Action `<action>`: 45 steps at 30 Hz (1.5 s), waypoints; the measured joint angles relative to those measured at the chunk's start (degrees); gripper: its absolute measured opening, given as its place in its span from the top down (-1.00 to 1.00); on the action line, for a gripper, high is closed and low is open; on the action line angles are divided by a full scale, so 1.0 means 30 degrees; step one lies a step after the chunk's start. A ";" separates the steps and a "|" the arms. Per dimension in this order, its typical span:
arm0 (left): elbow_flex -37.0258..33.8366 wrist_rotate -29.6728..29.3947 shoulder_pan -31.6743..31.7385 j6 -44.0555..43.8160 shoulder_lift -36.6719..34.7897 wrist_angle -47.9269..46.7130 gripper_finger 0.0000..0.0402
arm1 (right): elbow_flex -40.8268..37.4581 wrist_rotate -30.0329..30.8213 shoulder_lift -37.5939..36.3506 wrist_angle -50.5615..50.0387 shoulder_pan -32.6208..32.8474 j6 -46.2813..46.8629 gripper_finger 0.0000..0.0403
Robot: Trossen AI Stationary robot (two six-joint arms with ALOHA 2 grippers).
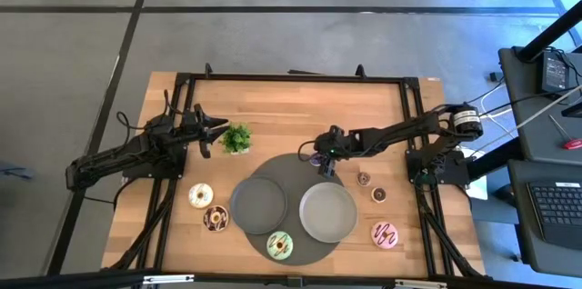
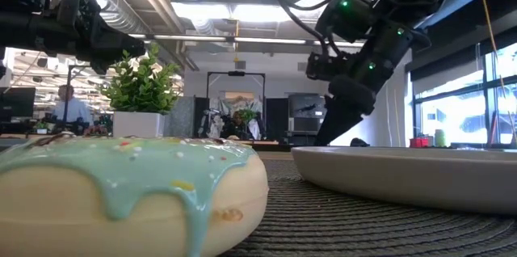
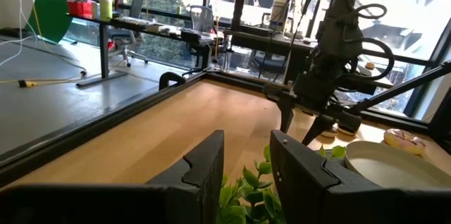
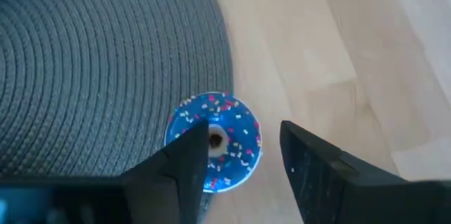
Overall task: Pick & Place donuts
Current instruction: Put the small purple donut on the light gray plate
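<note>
My right gripper is open and points down over a tiny blue-purple sprinkled donut, which lies across the far edge of the round dark mat. One finger stands over the donut's hole, the other outside its rim. My left gripper is open and hovers by the small plant. The white, chocolate, pale green, pink, tan and brown donuts lie flat around the mat. My right gripper comes at the tiny blue-purple donut from above, one finger over its hole and one past its outer rim. Whether either finger touches the donut I cannot tell. The donut lies flat on the table.
Two round grey plates sit on the mat. The potted plant stands just under my left gripper. The pale green donut fills the foreground of the low view. A black frame rims the table.
</note>
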 joint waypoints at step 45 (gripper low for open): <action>0.0000 0.0000 0.0000 0.0015 0.0000 -0.0001 0.44 | -0.0029 -0.1388 0.0256 -0.0255 -0.0270 0.1508 0.40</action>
